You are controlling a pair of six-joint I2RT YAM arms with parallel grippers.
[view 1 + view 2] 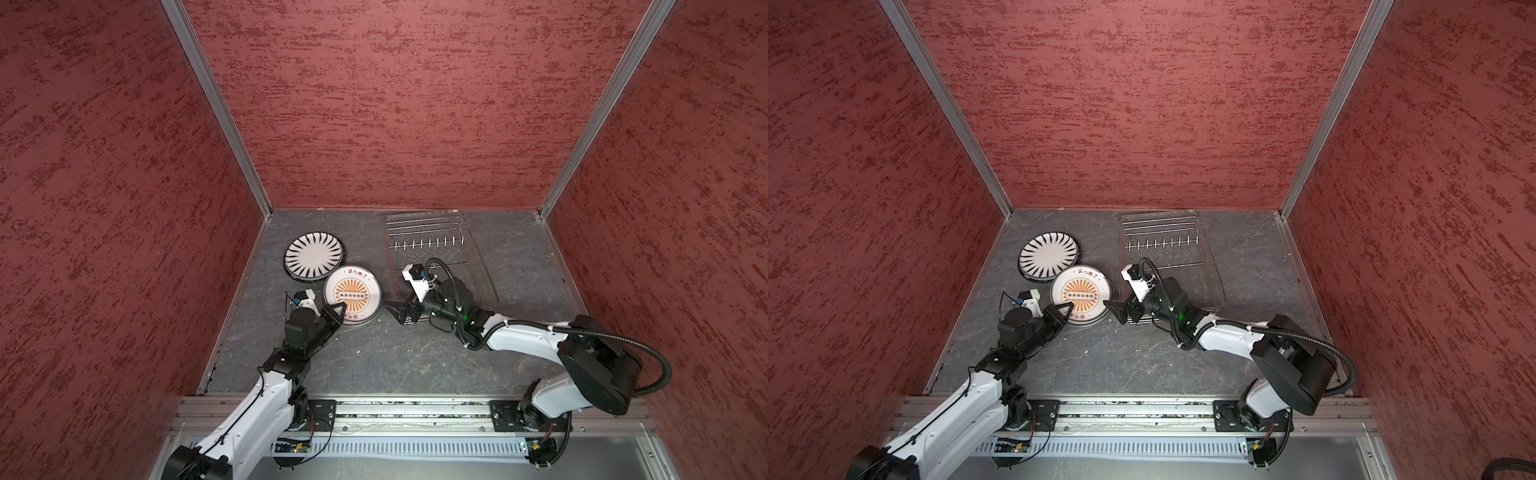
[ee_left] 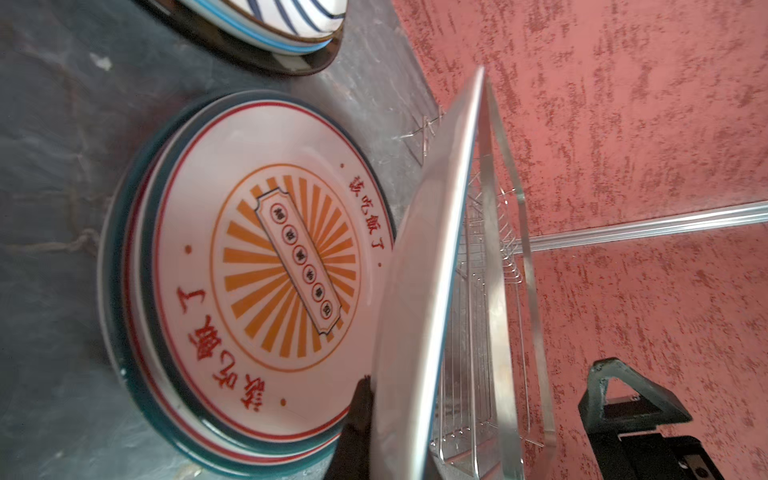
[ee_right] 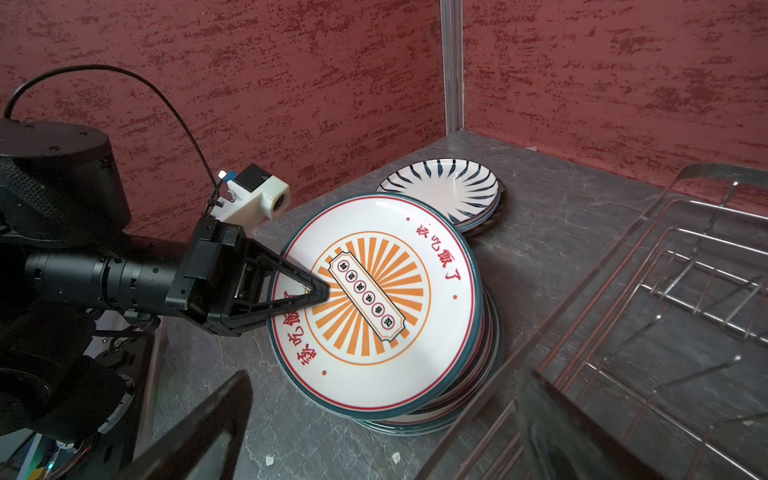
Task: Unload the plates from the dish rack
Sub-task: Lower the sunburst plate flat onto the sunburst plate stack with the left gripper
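silver wire dish rack, upper centre in both top views, stands empty. left of it the left gripper pinches the tilted sunburst plate over a plate stack; the right gripper gapes wide, empty. only this set-down seems left.

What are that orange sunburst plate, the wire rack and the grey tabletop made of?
The sunburst plate: probably glazed ceramic, though melamine is possible; glossy white face with printed pattern and highlights. The dish rack: bare polished metal wire, likely steel; thin silver rods glint. The tabletop: matte dark grey with pale veins, stone or stone-look laminate; cannot tell which.
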